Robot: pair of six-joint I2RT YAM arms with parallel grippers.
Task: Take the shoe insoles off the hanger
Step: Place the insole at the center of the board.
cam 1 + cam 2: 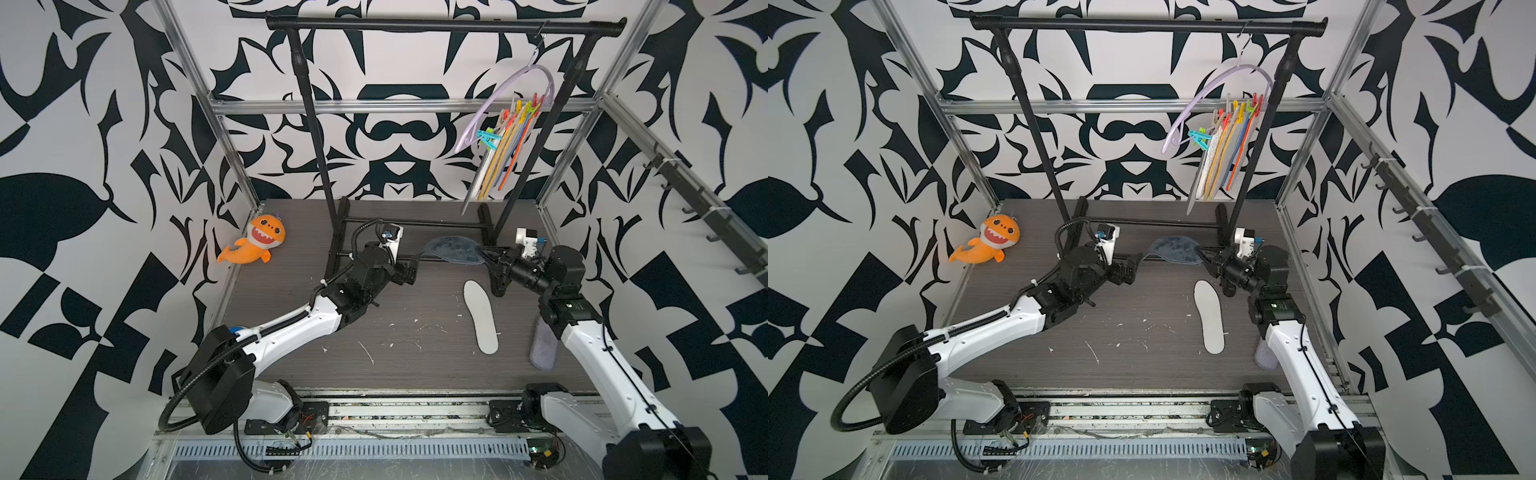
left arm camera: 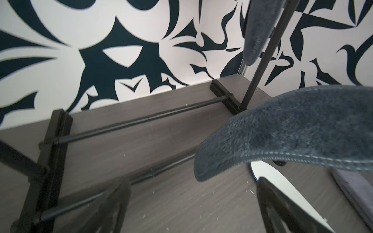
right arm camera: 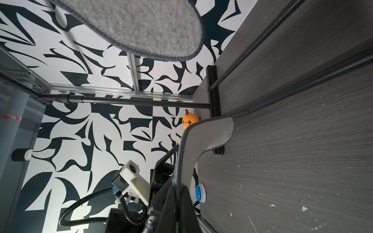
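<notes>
Right, my right claw point(image 3: 178, 189) pinches one end of the grey-blue insole point(image 1: 453, 248), well below the hanger point(image 1: 515, 83). Its long axis runs toward my left claw point(image 1: 417, 262), jaws wide, just beside the free end. Some other insoles point(image 1: 496, 162) hang from the hanger.

Both top views look down from high above the front edge of the bench point(image 1: 415, 365) toward the back wall. Each wrist camera sits low and close over the bench; both share the base bars of the clothes rail point(image 2: 224, 96).

Black-and-white patterned walls point(image 1: 62, 124), grey floor point(image 1: 415, 365)
</notes>
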